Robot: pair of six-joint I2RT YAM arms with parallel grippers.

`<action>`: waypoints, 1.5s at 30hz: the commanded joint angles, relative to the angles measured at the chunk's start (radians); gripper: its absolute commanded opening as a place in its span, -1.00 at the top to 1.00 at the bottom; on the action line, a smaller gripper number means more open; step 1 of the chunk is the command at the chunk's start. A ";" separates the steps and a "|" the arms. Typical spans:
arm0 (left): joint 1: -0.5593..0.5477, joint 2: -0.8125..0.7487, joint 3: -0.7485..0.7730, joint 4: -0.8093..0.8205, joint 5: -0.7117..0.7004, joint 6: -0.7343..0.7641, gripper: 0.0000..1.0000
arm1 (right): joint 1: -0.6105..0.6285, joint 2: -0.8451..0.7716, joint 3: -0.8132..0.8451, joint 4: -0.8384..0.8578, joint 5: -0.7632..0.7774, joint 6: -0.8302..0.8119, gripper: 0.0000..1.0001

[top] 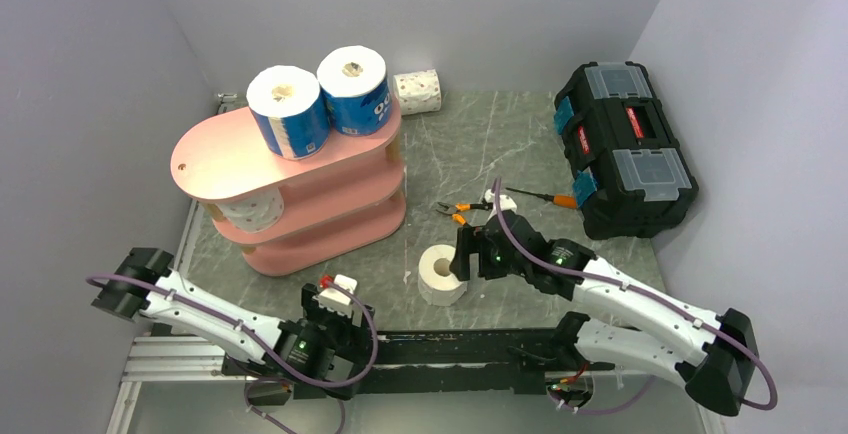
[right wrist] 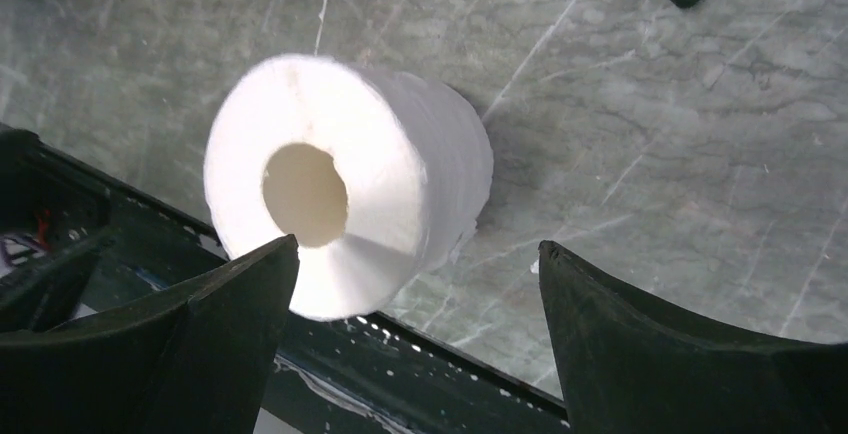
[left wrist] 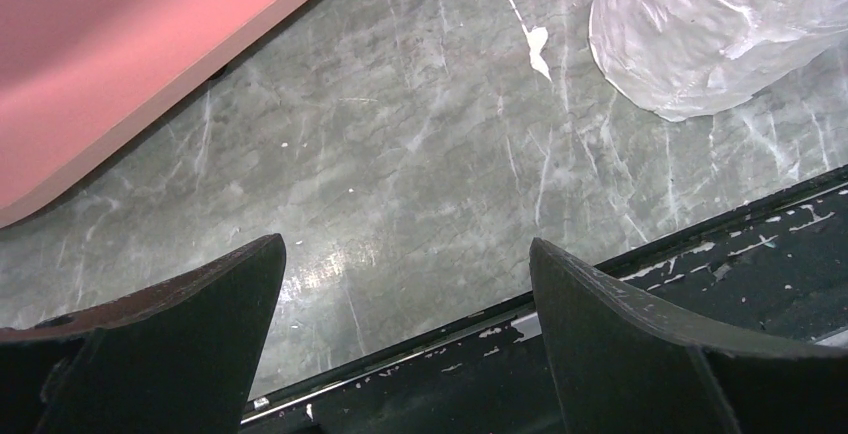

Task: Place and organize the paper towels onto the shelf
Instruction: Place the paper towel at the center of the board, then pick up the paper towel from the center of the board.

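The pink three-tier shelf (top: 215, 159) stands at the left. Two blue-wrapped paper towels (top: 288, 111) (top: 355, 89) stand on its top board, and a white one (top: 250, 212) sits on the middle tier. A speckled roll (top: 418, 92) lies on the table behind the shelf. A plain white roll (top: 442, 274) (right wrist: 345, 184) stands upright by the table's near edge. My right gripper (top: 462, 252) (right wrist: 415, 249) is open just right of that roll, nothing between its fingers. My left gripper (top: 338, 299) (left wrist: 405, 254) is open and empty, low between the shelf (left wrist: 120, 54) and the roll (left wrist: 700, 34).
A black toolbox (top: 625, 149) sits at the right. Orange-handled pliers (top: 455, 211) and a screwdriver (top: 545, 196) lie mid-table behind my right gripper. The black rail along the table's near edge (right wrist: 480, 374) runs under both grippers. Walls close in on three sides.
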 commanded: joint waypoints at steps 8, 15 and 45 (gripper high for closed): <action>-0.015 0.025 0.019 0.010 -0.013 -0.047 -0.98 | -0.091 0.074 -0.050 0.236 -0.166 0.019 -0.76; -0.017 0.036 0.017 0.006 -0.019 -0.064 -0.98 | -0.093 0.142 -0.030 0.221 -0.171 0.005 -0.62; -0.115 0.149 0.099 -0.374 -0.037 -0.513 -0.98 | -0.106 0.507 0.369 0.359 -0.136 -0.114 0.25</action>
